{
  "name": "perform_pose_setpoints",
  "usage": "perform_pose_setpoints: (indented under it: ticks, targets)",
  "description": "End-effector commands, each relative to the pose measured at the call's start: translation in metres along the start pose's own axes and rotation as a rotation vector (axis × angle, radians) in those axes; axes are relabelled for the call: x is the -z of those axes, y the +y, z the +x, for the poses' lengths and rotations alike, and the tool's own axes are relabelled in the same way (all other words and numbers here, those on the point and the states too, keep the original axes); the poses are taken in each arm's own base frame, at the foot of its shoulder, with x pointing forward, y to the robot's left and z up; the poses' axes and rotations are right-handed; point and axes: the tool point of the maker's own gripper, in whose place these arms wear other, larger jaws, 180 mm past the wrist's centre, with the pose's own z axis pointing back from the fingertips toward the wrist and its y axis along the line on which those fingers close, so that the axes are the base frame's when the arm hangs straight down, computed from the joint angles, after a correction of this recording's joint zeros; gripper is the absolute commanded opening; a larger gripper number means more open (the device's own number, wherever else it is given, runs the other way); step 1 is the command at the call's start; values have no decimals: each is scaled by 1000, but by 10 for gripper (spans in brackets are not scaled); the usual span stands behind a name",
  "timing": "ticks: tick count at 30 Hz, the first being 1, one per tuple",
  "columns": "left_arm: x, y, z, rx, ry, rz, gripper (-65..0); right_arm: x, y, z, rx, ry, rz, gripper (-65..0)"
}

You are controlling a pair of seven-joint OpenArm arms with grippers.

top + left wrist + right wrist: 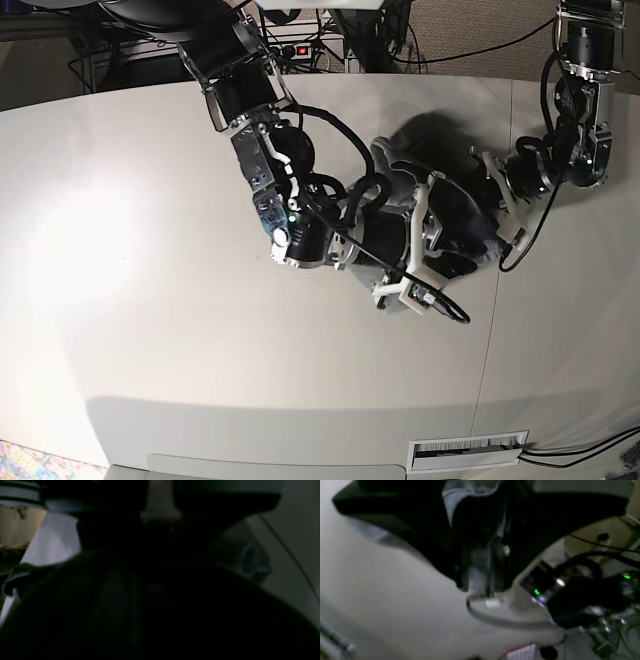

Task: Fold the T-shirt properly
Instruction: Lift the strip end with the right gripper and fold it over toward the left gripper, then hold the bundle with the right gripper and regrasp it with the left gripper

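The grey T-shirt (400, 175) is held up bunched above the middle of the white table (150, 300). My right gripper (402, 252) reaches in from the upper left and sits over the cloth's front edge. In the right wrist view its dark fingers (445, 542) stand slightly apart, with grey cloth (470, 492) showing between them. My left gripper (490, 195) comes in from the right and is buried in the cloth's right side. In the left wrist view, dark cloth (150, 610) bulges up against the camera and hides the fingertips.
A seam (495, 330) runs down the table at the right. A power strip (290, 48) and cables lie behind the far edge, and a white vent plate (465, 450) sits at the near edge. The other arm's wrist with green lights (570, 592) is close beside my right gripper.
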Motion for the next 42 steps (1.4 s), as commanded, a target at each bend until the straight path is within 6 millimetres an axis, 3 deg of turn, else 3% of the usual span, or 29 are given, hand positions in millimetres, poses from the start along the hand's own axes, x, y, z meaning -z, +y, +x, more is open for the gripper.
perform_pose_setpoints:
  ticks: [1,4,10,15,20,27,32,38,42]
  targets:
    - [-9,8,7,55,18,32,-650,-5,-1,30,-43,-74,-4,-491]
    - [-21,14,12,116,57,78,-650,-13,-13,28,-83,-37,-66,-491]
    - [-43,25,36,286,96,213,-650,-27,-43,1,-150,87,-186,-491]
    - [-55,42,40,347,156,353,-650,-44,-60,-27,-176,201,-239,-491]
    - [-60,38,36,291,199,388,-628,-57,-68,-49,-172,279,-256,-491]
    - [-55,13,-8,202,258,291,-621,-64,-69,-62,-167,300,-263,-491]
    - [-59,-21,-21,192,246,217,-592,-64,-71,-61,-180,296,-274,-491]
    - [-60,-68,-20,125,112,100,-583,-64,-71,-61,-179,296,-273,-491]
    - [-54,-90,-7,119,-33,22,-453,-64,-71,-61,-179,298,-273,-491]
